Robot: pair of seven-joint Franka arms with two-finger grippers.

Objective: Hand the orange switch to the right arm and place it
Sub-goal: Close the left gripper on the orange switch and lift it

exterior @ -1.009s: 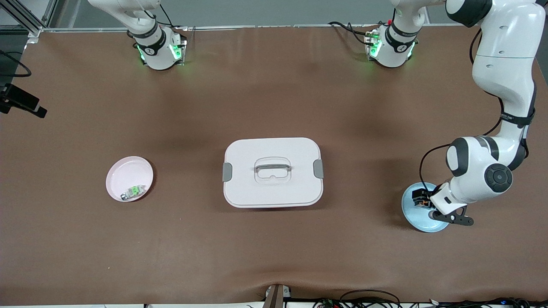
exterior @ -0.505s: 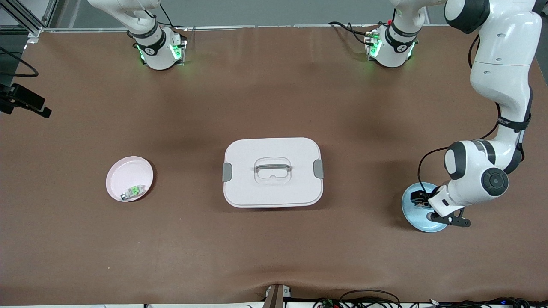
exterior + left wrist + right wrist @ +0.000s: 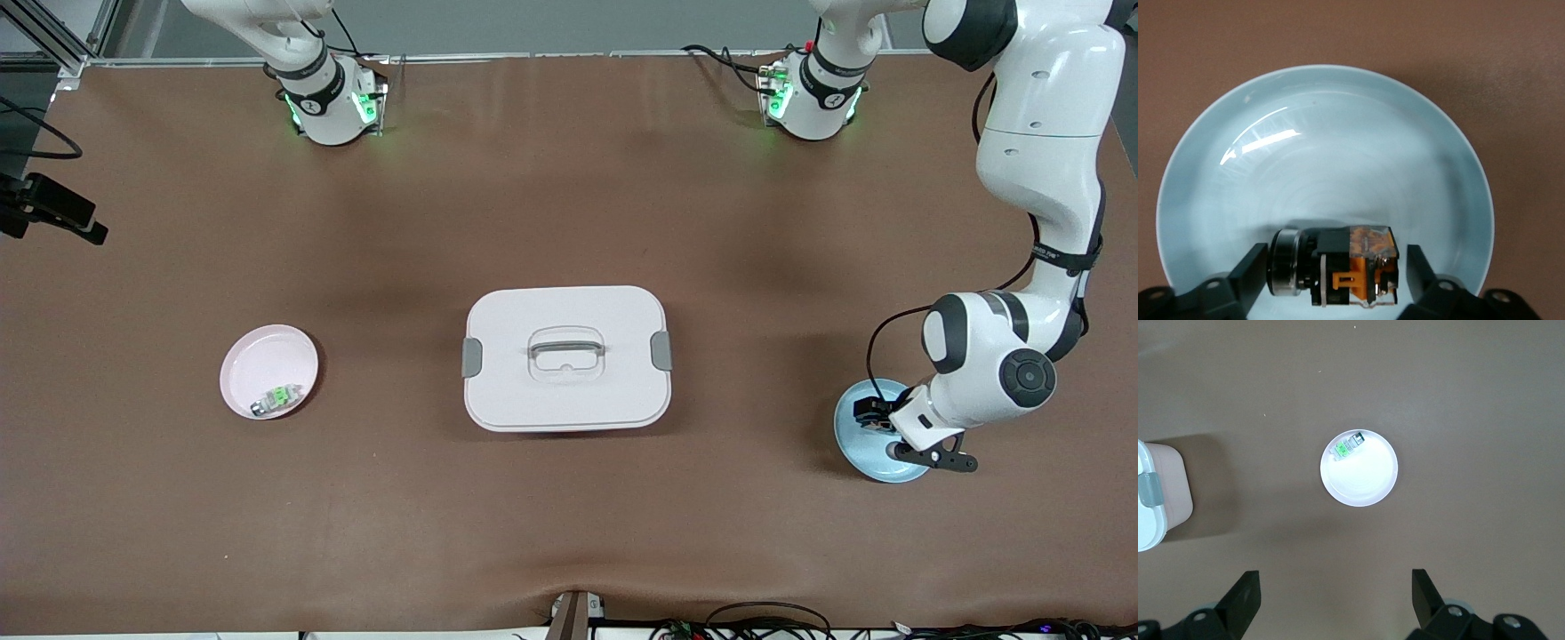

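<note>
The orange switch [image 3: 1351, 265], black with an orange face and a silver ring, lies on its side in the pale blue plate [image 3: 1325, 133], which stands near the left arm's end of the table [image 3: 855, 447]. My left gripper [image 3: 1336, 270] is down in the plate [image 3: 876, 418], closing, one finger on each side of the switch with small gaps. My right gripper [image 3: 1336, 590] is open and empty, high over the table beside the pink plate [image 3: 1361, 477].
A pink plate [image 3: 262, 356] holding a grey switch with a green face [image 3: 278, 396] sits toward the right arm's end. A white lidded box with a handle [image 3: 566, 357] stands in the middle of the table.
The left arm shifted and lowered slightly a second ago, bringing its fingers around the orange switch. Its gripper has just begun to close.
</note>
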